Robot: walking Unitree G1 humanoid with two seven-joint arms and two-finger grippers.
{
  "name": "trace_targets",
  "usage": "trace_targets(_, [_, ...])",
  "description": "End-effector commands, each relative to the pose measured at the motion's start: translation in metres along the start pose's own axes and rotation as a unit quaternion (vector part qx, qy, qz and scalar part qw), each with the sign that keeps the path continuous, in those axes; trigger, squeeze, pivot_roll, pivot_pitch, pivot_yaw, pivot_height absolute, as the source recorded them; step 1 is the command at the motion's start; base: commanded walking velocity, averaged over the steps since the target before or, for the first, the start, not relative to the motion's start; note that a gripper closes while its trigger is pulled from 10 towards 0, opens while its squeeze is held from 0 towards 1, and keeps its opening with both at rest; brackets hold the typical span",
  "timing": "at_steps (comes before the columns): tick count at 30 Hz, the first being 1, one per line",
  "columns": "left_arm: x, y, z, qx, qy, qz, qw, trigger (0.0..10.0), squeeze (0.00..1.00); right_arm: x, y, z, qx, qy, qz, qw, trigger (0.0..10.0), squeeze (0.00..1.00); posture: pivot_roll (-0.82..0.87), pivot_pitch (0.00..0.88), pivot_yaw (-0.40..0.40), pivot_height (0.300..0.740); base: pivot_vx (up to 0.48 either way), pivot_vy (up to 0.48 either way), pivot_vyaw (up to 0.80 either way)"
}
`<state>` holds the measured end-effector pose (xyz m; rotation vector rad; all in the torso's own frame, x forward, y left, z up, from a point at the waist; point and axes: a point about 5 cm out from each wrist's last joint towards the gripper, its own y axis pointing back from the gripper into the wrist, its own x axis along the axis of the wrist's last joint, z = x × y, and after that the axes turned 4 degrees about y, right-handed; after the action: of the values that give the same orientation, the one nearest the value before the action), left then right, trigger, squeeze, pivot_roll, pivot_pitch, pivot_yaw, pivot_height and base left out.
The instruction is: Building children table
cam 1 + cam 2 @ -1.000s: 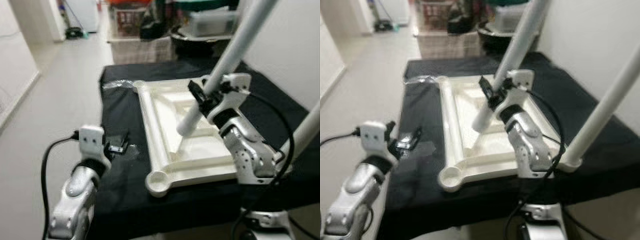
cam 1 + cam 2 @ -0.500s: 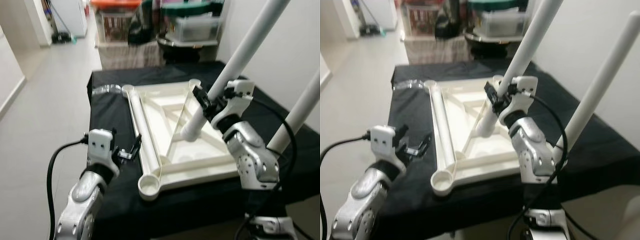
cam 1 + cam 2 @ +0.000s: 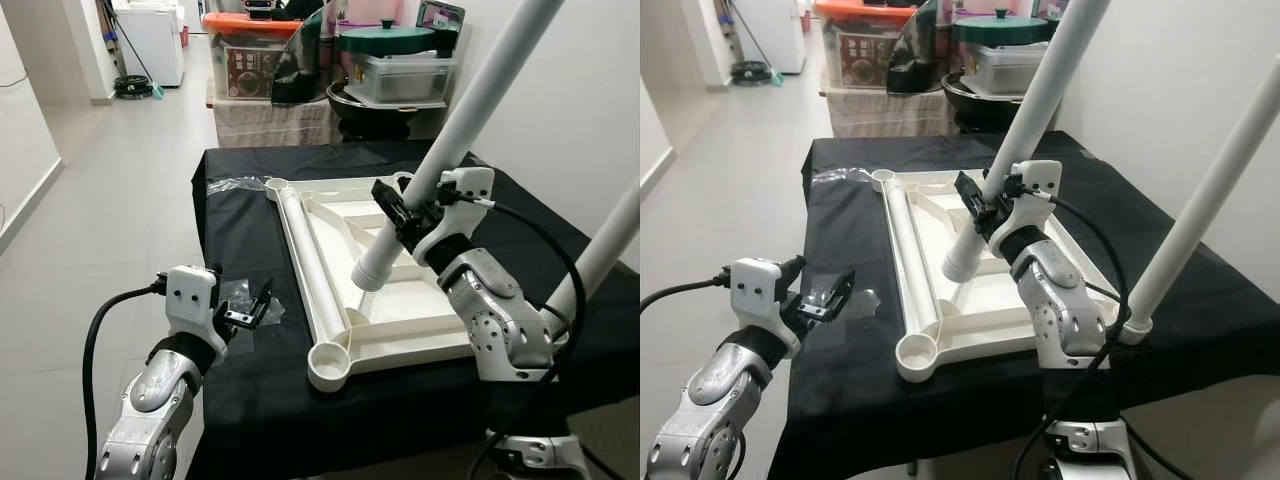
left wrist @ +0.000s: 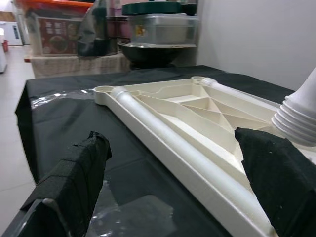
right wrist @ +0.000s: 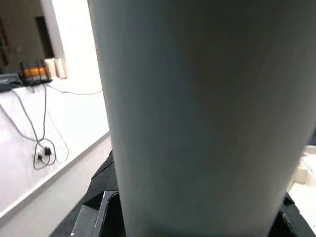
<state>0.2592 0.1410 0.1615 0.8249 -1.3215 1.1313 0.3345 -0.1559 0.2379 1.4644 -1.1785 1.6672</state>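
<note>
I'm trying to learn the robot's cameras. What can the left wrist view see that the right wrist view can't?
The left wrist view looks between the open left gripper fingers at the upside-down white tabletop, the black cloth and storage boxes behind. The right wrist view has a wall and some cables hanging on it. Both catch the white table leg that the right gripper holds: huge and close there, just its ribbed end here.

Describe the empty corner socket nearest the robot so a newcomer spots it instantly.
On the black-draped table lies an upturned cream plastic tabletop. Follow its long rounded left rail toward the robot: it ends in a round open socket, empty, whereas the near right corner holds a white leg.
</note>
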Motion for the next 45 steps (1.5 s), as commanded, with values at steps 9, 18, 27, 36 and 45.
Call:
trace_targets(9, [-0.001,0.002,0.003,-0.010,-0.010,-0.011,1.000,10.0,0.00,0.004,-0.004,-0.001,0.023,0.003,0.000,1.000,10.0,0.00,0.10,0.000,-0.058,0.740,0.000,0.213,0.00])
trace_targets(18, [0.000,0.002,0.004,-0.019,-0.010,-0.013,1.000,10.0,0.00,-0.001,-0.003,-0.007,0.031,-0.007,-0.005,0.999,10.0,0.00,0.10,0.000,-0.050,0.740,0.000,0.000,0.00])
trace_targets(27, [-0.004,0.005,0.009,-0.034,-0.013,-0.027,0.999,10.0,0.00,-0.004,-0.004,-0.007,0.039,-0.009,-0.012,0.999,10.0,0.00,0.11,0.000,-0.051,0.740,0.000,0.000,0.00])
trace_targets(36, [-0.019,0.019,-0.008,0.004,-0.025,-0.072,0.997,10.0,0.00,-0.003,0.004,-0.021,0.136,0.008,-0.029,0.990,10.0,0.00,0.10,0.000,-0.050,0.740,0.000,0.000,0.00])
trace_targets(45, [-0.038,0.054,-0.036,0.061,-0.053,-0.122,0.989,10.0,0.00,-0.002,0.010,-0.031,0.243,0.012,-0.051,0.968,10.0,0.00,0.12,0.000,-0.069,0.740,0.000,0.000,0.00])
